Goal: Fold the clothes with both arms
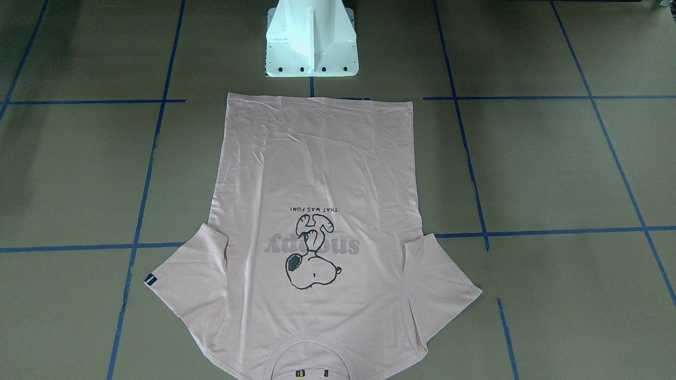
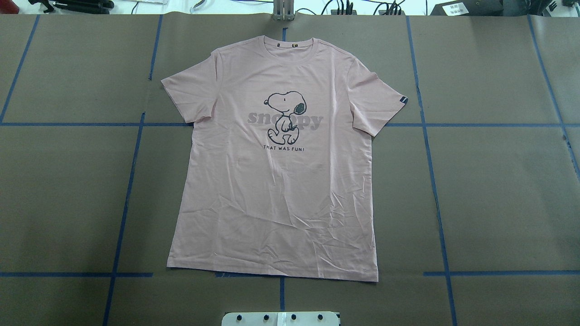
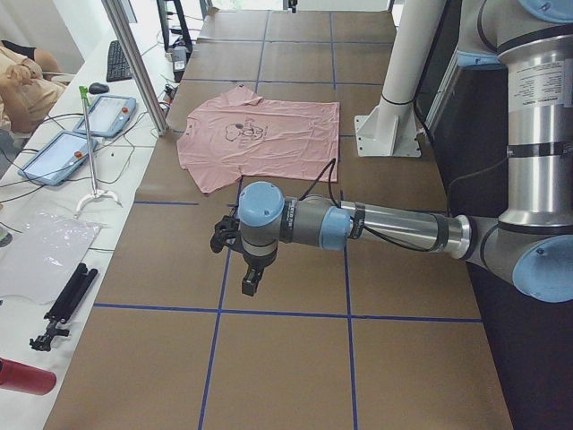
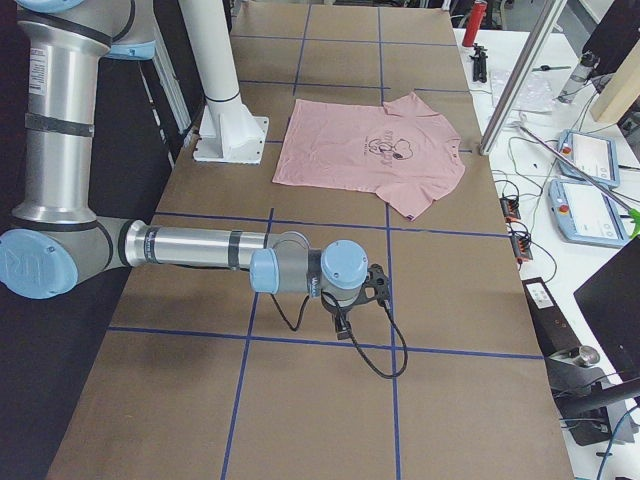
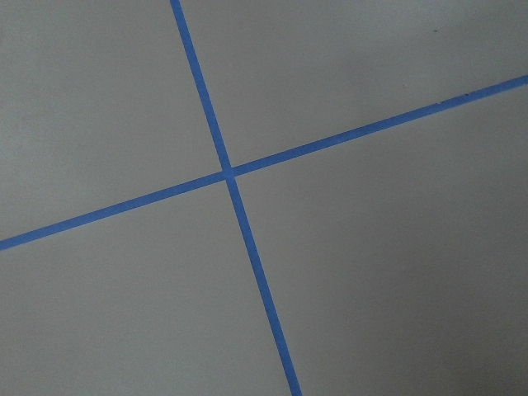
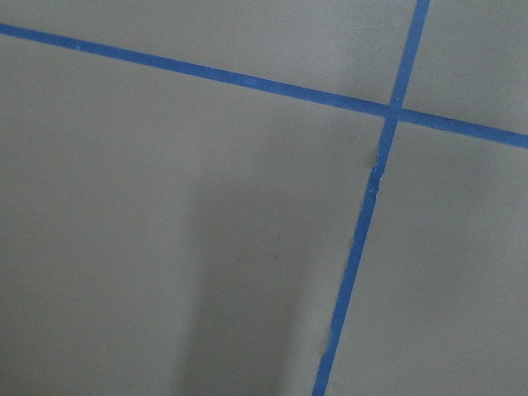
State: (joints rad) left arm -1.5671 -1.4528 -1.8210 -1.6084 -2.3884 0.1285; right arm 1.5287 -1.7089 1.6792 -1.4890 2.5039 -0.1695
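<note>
T-shirt (image 2: 276, 190) lies flat, no fold yet! Left claw (image 3: 250, 283) and right claw (image 4: 343, 326) hang well away; spread or pinched, we cannot tell. Next, we'd reach its edges.

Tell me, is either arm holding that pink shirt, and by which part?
Nothing is held. The pink Snoopy T-shirt lies flat, untouched; the left gripper and right gripper hang over the table, away from it.

You see the brown table (image 2: 498, 203), gridded with blue tape (image 2: 498, 125), carrying the pink T-shirt (image 2: 276, 194) spread flat, front up, near the white pedestal (image 1: 311, 47).
</note>
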